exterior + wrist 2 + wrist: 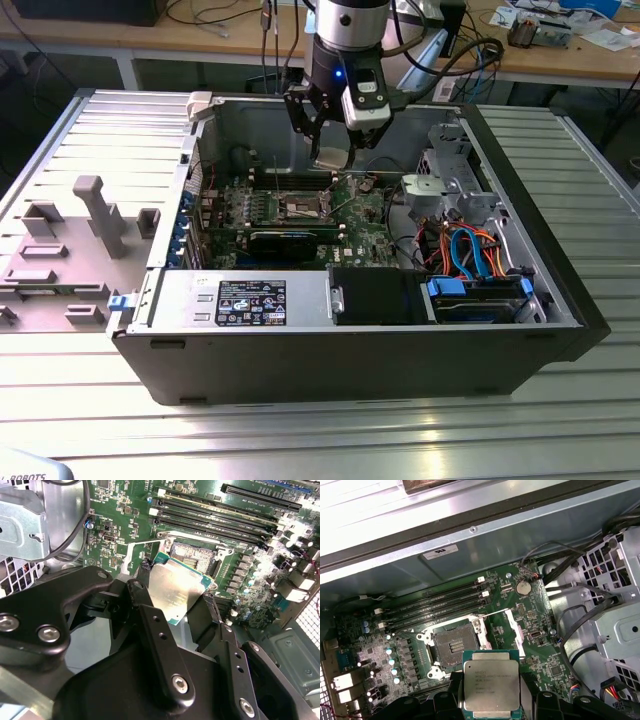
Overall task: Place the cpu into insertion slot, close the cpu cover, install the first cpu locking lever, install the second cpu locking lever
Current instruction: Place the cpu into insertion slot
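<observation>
- The black two-fingered end effector [175, 602] is clamped on the cpu [491, 682], a small flat square chip with a silvery-grey metal top on a green base.
- Its fingers [150, 615] press on two opposite edges. This probably keeps the underside and the metal top untouched and holds the chip level for seating.
- In both wrist views the cpu hangs above the green circuit board [535, 605], apart from it and not yet in the socket.
- The insertion slot [455, 647], a small square socket with a dark centre and silvery metal rim, lies near the chip but a little to one side of it, so the two look not quite lined up.
- The cpu cover [514, 629], a thin silvery metal frame plate, stands swung open at the socket's edge, which leaves the dark centre bare to receive the chip.
- Long black memory slots [435, 605] run alongside the socket.
- In the exterior view the arm comes straight down from above, wrist upright, and reaches into the open dark grey computer case [350, 370] over its far side.
- The case rests on a ribbed metal worktop [300, 430].
</observation>
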Available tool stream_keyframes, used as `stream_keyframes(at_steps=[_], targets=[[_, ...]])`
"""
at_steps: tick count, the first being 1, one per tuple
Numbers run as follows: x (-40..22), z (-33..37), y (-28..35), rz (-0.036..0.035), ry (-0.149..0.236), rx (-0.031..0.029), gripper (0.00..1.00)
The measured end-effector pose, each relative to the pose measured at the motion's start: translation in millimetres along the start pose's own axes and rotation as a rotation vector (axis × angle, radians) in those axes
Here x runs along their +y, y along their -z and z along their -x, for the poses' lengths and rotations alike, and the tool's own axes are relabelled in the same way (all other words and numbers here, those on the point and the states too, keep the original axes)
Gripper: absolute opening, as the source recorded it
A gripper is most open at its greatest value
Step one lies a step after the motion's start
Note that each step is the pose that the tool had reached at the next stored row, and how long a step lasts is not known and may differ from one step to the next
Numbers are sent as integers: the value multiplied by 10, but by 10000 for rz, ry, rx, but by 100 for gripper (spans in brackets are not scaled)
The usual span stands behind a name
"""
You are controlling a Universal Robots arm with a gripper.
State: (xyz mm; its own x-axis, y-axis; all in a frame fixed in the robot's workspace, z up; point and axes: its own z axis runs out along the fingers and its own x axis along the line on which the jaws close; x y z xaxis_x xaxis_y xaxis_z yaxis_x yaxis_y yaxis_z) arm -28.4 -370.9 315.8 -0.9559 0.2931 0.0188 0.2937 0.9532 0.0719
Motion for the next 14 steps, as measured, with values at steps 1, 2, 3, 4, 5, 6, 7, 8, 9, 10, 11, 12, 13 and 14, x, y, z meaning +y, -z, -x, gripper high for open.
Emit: stream_keyframes(at_steps=[1, 2, 3, 4, 5, 6, 7, 8, 9, 10, 11, 12, 13, 14], targets=[[0, 0, 0, 0, 0, 0, 54], [0, 0, 0, 0, 0, 0, 54], [0, 0, 0, 0, -1, 0, 54], [0, 0, 0, 0, -1, 0, 54], [0, 0, 0, 0, -20, 0, 54], [0, 0, 0, 1, -68, -5, 54], [0, 0, -1, 1, -102, -7, 54], [0, 0, -1, 3, -125, -9, 54], [0, 0, -2, 4, -157, -11, 54], [0, 0, -3, 4, -186, -14, 54], [0, 0, -3, 4, -198, -14, 54], [0, 0, -3, 4, -204, -15, 54], [0, 0, -5, 5, -208, -15, 54], [-1, 0, -16, 4, -213, -15, 54]])
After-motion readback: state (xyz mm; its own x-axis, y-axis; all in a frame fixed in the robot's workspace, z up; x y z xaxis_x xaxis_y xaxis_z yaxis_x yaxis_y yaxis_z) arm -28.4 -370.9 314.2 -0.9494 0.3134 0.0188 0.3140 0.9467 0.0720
